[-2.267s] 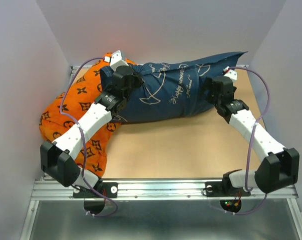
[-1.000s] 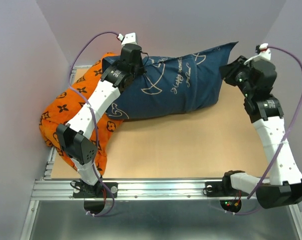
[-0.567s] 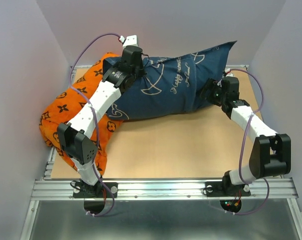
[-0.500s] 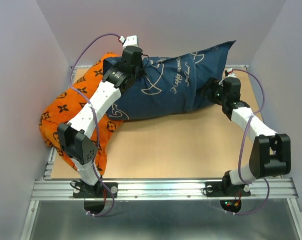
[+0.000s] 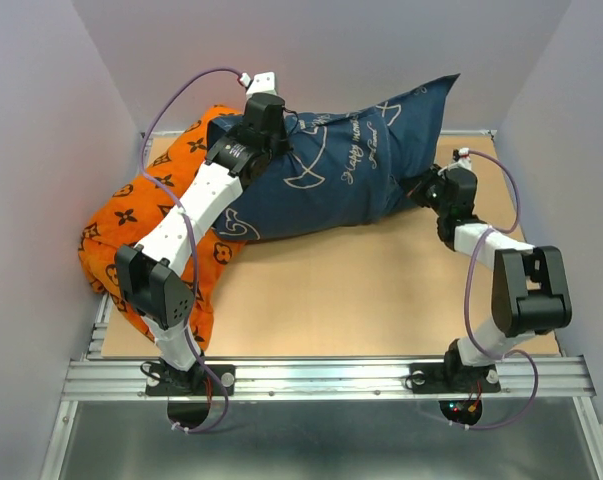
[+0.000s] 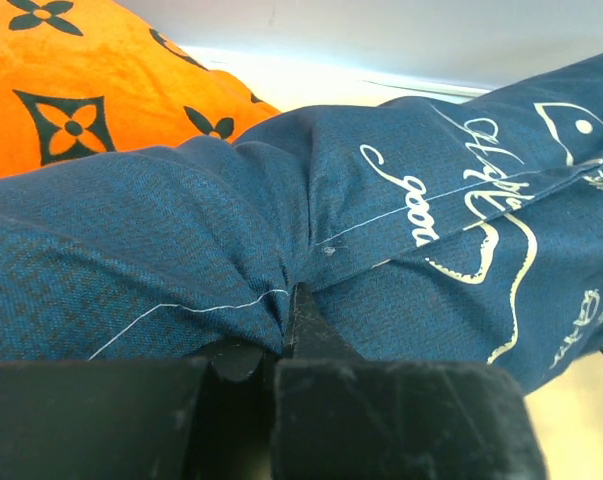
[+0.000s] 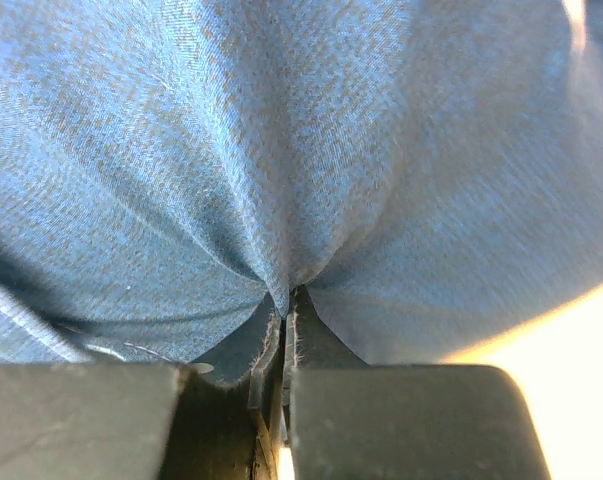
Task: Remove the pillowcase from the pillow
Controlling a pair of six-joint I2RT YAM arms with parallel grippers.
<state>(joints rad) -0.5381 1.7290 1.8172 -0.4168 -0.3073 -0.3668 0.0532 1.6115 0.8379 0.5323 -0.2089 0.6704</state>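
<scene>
The navy pillowcase [image 5: 346, 170] with white line drawings lies stuffed across the back of the table, its right corner sticking up. The pillow is hidden inside it. My left gripper [image 5: 283, 133] is shut on a pinch of the pillowcase [image 6: 431, 200] near its upper left end; the fabric puckers at the fingertips [image 6: 303, 318]. My right gripper [image 5: 419, 188] is low at the pillowcase's right end. It is shut on a fold of the blue fabric [image 7: 281, 130], which bunches into the closed fingertips [image 7: 299, 320].
An orange cushion [image 5: 146, 220] with black motifs lies at the left under my left arm, touching the pillowcase. The tan table top [image 5: 361, 290] stretches in front. Grey walls close in the back and both sides.
My right arm came down from a raised pose at the far right to the pillowcase's right end, and its gripper closed on the fabric. The left gripper kept its grip.
</scene>
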